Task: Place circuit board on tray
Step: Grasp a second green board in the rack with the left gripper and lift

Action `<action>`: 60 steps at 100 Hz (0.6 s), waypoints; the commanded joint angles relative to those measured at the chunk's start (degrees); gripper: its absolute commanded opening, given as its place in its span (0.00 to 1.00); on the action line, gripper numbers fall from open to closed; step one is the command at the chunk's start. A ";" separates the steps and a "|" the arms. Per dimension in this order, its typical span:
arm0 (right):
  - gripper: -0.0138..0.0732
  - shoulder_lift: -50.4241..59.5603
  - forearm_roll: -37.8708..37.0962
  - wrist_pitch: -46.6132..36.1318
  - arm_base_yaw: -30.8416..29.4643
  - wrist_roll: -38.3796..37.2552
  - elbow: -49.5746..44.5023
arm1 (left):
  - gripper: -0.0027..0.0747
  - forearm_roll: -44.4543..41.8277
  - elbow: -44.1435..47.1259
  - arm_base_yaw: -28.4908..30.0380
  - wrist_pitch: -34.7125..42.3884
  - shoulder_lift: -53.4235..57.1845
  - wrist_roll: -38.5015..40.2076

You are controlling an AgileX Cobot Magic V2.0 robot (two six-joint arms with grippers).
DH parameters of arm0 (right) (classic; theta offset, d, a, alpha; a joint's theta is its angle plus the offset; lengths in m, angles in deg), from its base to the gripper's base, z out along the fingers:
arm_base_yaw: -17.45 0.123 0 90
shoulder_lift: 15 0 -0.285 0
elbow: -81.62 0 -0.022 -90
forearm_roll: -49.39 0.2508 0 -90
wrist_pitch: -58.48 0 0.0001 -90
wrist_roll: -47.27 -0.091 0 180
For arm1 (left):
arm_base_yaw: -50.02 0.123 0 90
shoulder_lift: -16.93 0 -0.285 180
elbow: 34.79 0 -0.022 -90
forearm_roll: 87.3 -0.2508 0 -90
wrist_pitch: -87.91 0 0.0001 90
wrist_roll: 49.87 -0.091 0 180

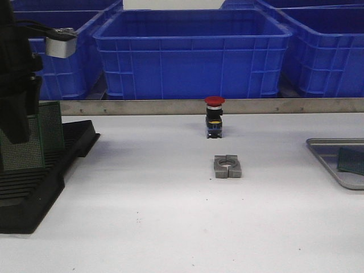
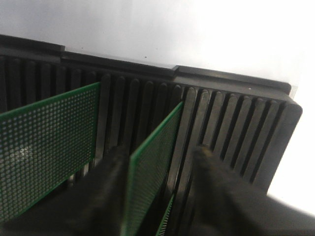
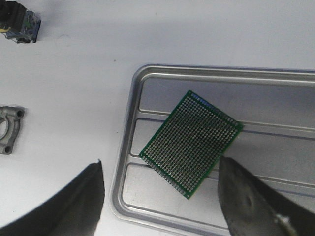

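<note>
At the left edge of the front view the left pincer (image 1: 14, 133) hangs over the black rack (image 1: 40, 182); in its wrist view the fingers (image 2: 106, 196) straddle an upright green board (image 2: 150, 172) standing in a slot, with gaps on both sides, so the pincer is open around it; a second board (image 2: 47, 147) stands in the rack further along; the right pincer (image 3: 160, 196) is spread wide above the tray (image 3: 147, 78) at the right edge of the bench (image 1: 170, 227), gripping nothing; a board (image 3: 191, 143) lies flat and skewed on the tray floor; mid-frame stand a red-capped button (image 1: 214, 116) and a grey metal block (image 1: 227, 166); blue bins (image 1: 190, 51) line the back.
</note>
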 commanded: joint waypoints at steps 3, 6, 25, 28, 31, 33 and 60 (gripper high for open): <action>0.75 2.43 1.36 0.37 -0.44 0.50 1.58 | 0.06 0.54 -1.60 0.18 -3.57 2.66 0.47; 0.75 2.43 1.36 0.37 -0.44 0.50 1.58 | 0.01 0.54 -1.60 0.18 -3.57 2.66 0.47; 0.75 2.55 1.77 0.62 -0.44 0.50 1.58 | 0.01 0.54 -1.74 0.18 -3.57 3.51 0.47; 0.75 2.84 2.12 0.92 -0.44 0.50 1.58 | 0.01 0.54 -1.88 0.18 -3.57 3.90 0.47; 0.75 3.10 2.32 1.28 -0.44 0.50 1.58 | 0.01 0.54 -2.17 0.05 -3.57 4.37 0.47; 0.75 3.46 2.47 1.60 -0.44 0.50 1.58 | 0.01 0.54 -2.28 -0.07 -3.57 4.80 0.47; 0.75 10.93 3.58 5.92 0.78 6.23 1.68 | 0.01 6.99 -3.24 -1.51 -3.57 11.74 0.47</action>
